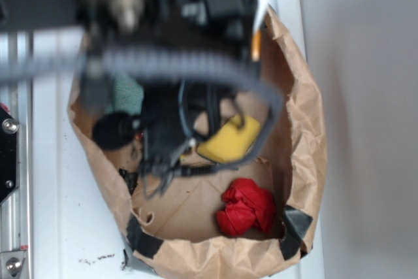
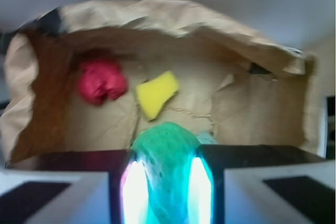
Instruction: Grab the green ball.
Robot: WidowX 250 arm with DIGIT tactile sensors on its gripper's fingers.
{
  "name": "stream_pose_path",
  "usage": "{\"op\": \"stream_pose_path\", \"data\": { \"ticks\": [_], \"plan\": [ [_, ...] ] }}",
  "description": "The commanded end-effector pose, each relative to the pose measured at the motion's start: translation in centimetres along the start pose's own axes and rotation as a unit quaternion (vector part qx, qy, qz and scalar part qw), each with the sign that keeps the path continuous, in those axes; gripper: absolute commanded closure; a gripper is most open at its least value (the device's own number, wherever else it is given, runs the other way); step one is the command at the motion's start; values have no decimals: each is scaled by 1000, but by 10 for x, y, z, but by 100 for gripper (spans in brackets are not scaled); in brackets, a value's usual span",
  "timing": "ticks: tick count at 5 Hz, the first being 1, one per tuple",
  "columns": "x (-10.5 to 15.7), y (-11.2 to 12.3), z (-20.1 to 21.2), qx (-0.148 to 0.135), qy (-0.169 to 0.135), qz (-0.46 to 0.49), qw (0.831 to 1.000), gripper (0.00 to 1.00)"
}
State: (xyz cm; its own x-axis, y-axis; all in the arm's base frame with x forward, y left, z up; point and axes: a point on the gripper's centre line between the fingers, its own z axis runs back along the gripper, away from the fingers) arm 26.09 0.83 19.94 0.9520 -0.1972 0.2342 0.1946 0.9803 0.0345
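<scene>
Wrist view: gripper (image 2: 167, 182) clamped on the green ball (image 2: 167, 153), held between the two glowing pale fingers (image 2: 135, 190) and filling the gap between them. Grasp apparently made; left to confirm, as a judgement, only a secure lift clear of the bag (image 2: 173, 17). The ball is raised off the bag floor.

Exterior view: arm (image 1: 163, 63) blurred and dark, covering the upper bag; ball hidden beneath it, jaws not distinguishable there.

Materials and shapes:
- Ball: round, mint-green shading to teal at the fingers, surface faintly ribbed; likely soft enough to yield slightly under the clamp.
- Bag: brown paper, creased and crumpled, rim rolled outward, dark tape patches at the edge; floor folded flat.
- Yellow sponge (image 2: 156, 94): matte wedge with blunt corners, just ahead of the gripper, lower than the ball and apart from it.
- Red wad (image 2: 101, 81): wrinkled, irregular lump, ahead and to the left of the gripper, apart from the sponge.
- Teal cloth (image 1: 127, 93): fuzzy pale patch, partly under the arm in the exterior view; a pale sliver just right of the ball in the wrist view possibly the same.
</scene>
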Motion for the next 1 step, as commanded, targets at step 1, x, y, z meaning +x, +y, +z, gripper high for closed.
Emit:
{"op": "stream_pose_path", "data": {
  "ticks": [1],
  "plan": [
    [2,3,10,9,-8,-6,1000,100]
  ]
}}
